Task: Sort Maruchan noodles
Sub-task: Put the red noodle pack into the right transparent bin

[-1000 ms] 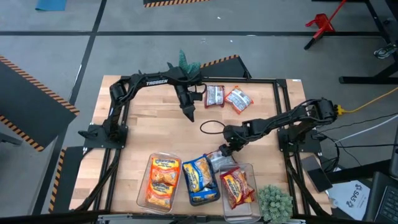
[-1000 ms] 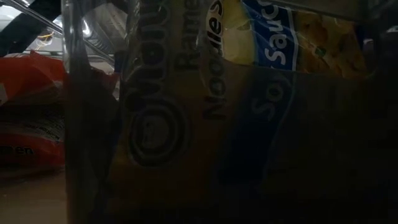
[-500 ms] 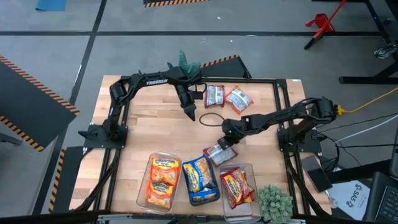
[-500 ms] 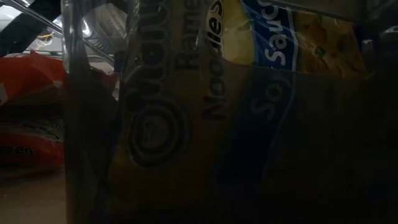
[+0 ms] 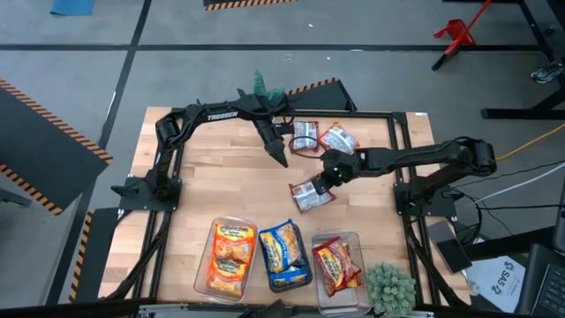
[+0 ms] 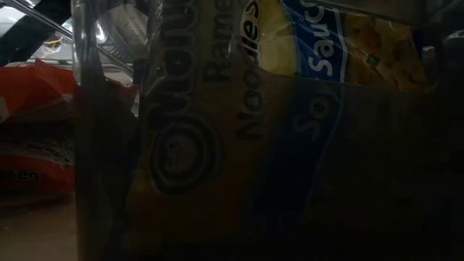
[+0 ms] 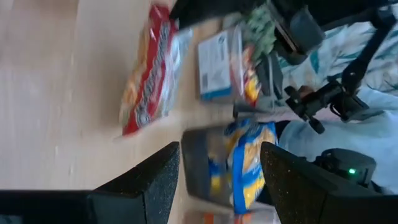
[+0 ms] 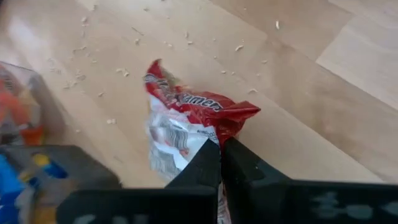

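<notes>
My right gripper (image 5: 325, 181) is over the table's middle, shut on a red-and-silver Maruchan packet (image 5: 310, 196) that also shows in the right wrist view (image 8: 180, 127). One more red-and-silver packet and an orange-and-silver one lie flat at the far side. At the near edge stand three clear bins holding orange (image 5: 231, 256), blue-and-yellow (image 5: 282, 254) and red (image 5: 337, 265) packets. My left gripper (image 5: 280, 159) hangs open by the far packets, holding nothing, and its wrist view (image 7: 217, 180) looks toward the bins. My right gripper pinches the packet's crumpled red end (image 8: 214, 132) between its two shut fingers. The fingers slant down from the table's right side. The packet hangs from them toward the near edge, lifted off the wood.
A small green plant (image 5: 390, 287) stands at the near right corner and a dark green one (image 5: 265, 87) at the far edge. The low view is filled by the blue-and-yellow packets' bin (image 6: 254, 130), with orange packets (image 6: 32, 130) to its left. Bare wood lies at the table's left.
My right gripper has taken the red-and-silver packet from beside the red bin, lifted it clear and carried it up and toward the far edge. My left gripper has tipped upward and swung slightly toward the right.
</notes>
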Robot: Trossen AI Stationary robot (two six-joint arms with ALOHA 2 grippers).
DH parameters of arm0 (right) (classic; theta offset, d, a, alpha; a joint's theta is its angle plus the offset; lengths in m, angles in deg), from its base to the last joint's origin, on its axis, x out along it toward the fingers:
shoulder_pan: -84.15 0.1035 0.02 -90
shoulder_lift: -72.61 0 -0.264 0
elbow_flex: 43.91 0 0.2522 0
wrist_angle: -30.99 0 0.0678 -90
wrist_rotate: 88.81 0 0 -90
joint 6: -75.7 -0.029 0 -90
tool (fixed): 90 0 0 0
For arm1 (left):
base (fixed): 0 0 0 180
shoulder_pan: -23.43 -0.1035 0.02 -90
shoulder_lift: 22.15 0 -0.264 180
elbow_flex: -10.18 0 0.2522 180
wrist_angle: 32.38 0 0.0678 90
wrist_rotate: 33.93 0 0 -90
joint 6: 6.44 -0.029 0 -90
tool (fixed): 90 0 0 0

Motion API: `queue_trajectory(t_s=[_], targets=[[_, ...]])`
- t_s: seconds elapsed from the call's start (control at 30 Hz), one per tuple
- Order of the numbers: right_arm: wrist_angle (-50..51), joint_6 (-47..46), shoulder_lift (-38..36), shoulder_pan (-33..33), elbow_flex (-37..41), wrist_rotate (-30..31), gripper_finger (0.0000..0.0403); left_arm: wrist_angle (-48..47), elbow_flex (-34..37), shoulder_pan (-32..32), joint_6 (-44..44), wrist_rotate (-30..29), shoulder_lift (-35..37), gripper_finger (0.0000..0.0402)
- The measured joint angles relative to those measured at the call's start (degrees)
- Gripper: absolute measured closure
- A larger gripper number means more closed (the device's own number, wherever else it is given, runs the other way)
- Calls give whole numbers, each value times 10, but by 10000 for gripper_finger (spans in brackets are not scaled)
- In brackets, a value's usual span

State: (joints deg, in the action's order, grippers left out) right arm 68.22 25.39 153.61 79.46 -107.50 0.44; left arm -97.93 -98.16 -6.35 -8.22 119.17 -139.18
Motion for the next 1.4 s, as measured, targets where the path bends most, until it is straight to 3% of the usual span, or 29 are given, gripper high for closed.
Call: queue_trajectory(t_s=[0.23, 0.63, 0.97, 1.4], targets=[[6, -2, -43, 2, 0, 17, 403, 136, 0, 2, 33, 45, 0, 181], [-1, -3, -76, 2, 0, 23, 403, 234, 0, 34, 29, 45, 0, 179], [-31, -4, -76, 2, 0, -8, 403, 255, 0, 50, 7, -34, 0, 179], [-66, -1, -75, 2, -8, -15, 403, 253, 0, 88, 3, -20, -30, 179]])
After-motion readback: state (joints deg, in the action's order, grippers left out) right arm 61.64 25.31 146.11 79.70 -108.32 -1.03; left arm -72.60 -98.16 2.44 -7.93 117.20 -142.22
